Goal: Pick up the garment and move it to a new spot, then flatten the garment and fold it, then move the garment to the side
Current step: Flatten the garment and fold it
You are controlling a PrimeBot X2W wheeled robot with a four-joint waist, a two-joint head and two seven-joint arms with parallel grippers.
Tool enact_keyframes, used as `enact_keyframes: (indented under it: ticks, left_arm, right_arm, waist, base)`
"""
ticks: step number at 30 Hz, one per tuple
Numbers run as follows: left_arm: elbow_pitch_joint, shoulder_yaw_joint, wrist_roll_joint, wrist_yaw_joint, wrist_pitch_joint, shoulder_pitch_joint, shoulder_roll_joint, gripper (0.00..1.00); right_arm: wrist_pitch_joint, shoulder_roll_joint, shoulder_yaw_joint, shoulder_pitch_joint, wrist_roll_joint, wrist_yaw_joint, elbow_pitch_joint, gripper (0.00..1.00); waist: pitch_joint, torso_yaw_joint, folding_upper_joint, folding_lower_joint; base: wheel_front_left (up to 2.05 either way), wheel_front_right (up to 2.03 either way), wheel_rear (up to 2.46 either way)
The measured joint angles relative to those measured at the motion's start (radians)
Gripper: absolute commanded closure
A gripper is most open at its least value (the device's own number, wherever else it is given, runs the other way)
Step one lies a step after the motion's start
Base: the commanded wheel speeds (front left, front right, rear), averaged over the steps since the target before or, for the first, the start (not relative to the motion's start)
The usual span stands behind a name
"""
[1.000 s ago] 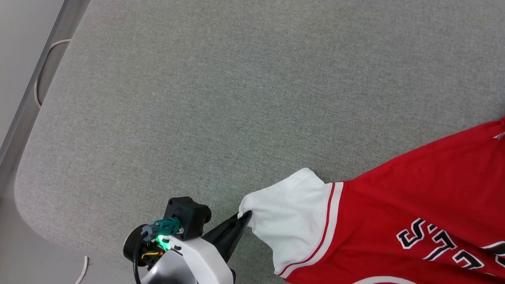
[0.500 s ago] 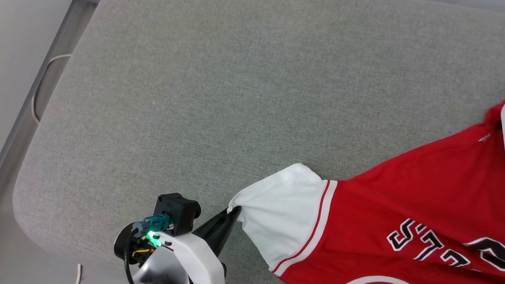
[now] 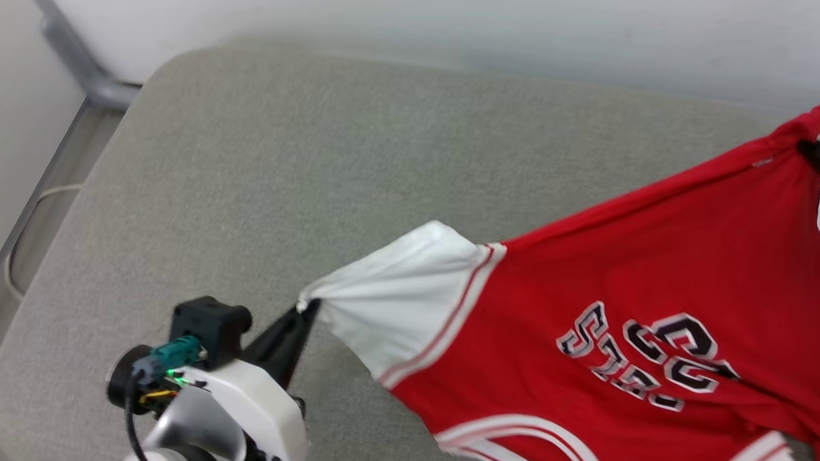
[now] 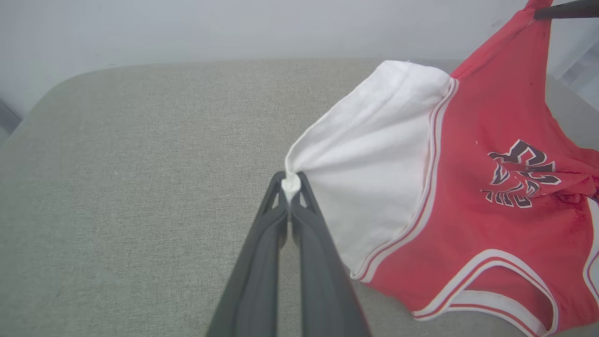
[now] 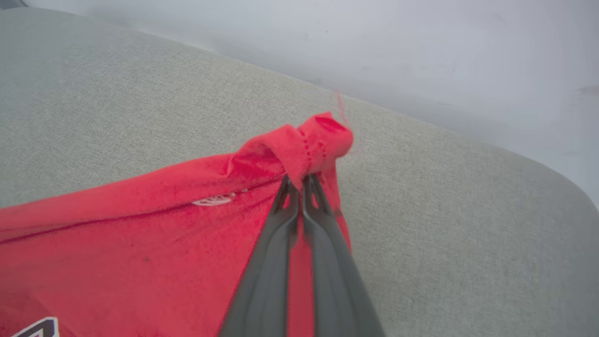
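The garment (image 3: 643, 263), a red jersey with white sleeves, hangs stretched in a taut diagonal above the right half of a grey padded cushion (image 3: 298, 166). Its black lettering (image 3: 643, 355) faces up, and its striped trim sags toward the near edge. The left gripper (image 4: 291, 183) has its jaws clenched on a pinch of cloth at the tip of the white sleeve (image 4: 374, 154), at the near left end of the span. The right gripper (image 5: 299, 180) has its jaws clamped on a bunched red corner of the shirt at the far right, close to the pale wall (image 3: 444, 24). Holding the shirt at two opposite ends appears meant to spread it as it is lifted, so it can be carried to a new spot without crumpling. The pulled-out sleeve and the straight upper edge suggest real tension between the arms. The open stretch of cushion to the left looks a likely place to lay it down. A thin cable (image 3: 16, 271) trails on the floor beyond the cushion's left edge, well apart from the work.
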Motion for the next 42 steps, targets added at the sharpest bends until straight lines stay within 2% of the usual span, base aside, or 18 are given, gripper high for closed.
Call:
enact_keyframes:
  ticks: [13, 20, 27, 35, 42]
  left_arm:
    - [-0.09, 0.169, 0.064, 0.091, -0.107, -0.053, 0.064, 1.0]
    - [-0.146, 0.252, 0.105, 0.125, -0.172, -0.106, 0.092, 1.0]
    - [-0.21, 0.321, 0.138, 0.141, -0.24, -0.2, 0.114, 1.0]
    - [-0.226, 0.353, 0.146, 0.129, -0.262, -0.337, 0.135, 1.0]
    - [-0.153, 0.354, 0.12, 0.053, -0.213, -0.536, 0.199, 1.0]
  right_arm:
    - [-0.166, 0.017, -0.049, 0.093, 0.033, 0.001, -0.175, 1.0]
    - [-0.188, 0.048, -0.121, 0.174, 0.03, 0.001, -0.332, 1.0]
    - [-0.178, 0.098, -0.195, 0.228, 0.01, 0.001, -0.493, 1.0]
    - [-0.182, 0.146, -0.256, 0.226, -0.025, 0.001, -0.602, 1.0]
    - [-0.214, 0.126, -0.263, 0.108, -0.062, 0.001, -0.607, 1.0]
  waist:
    - [-0.14, -0.124, 0.0, 0.0]
    - [-0.184, -0.181, 0.0, 0.0]
    - [-0.195, -0.224, 0.0, 0.0]
    - [-0.174, -0.249, 0.0, 0.0]
    - [-0.097, -0.257, 0.0, 0.0]
  base:
    - [0.0, 0.0, 0.0]
    - [0.0, 0.0, 0.0]
    - [0.0, 0.0, 0.0]
    - [0.0, 0.0, 0.0]
    - [0.0, 0.0, 0.0]
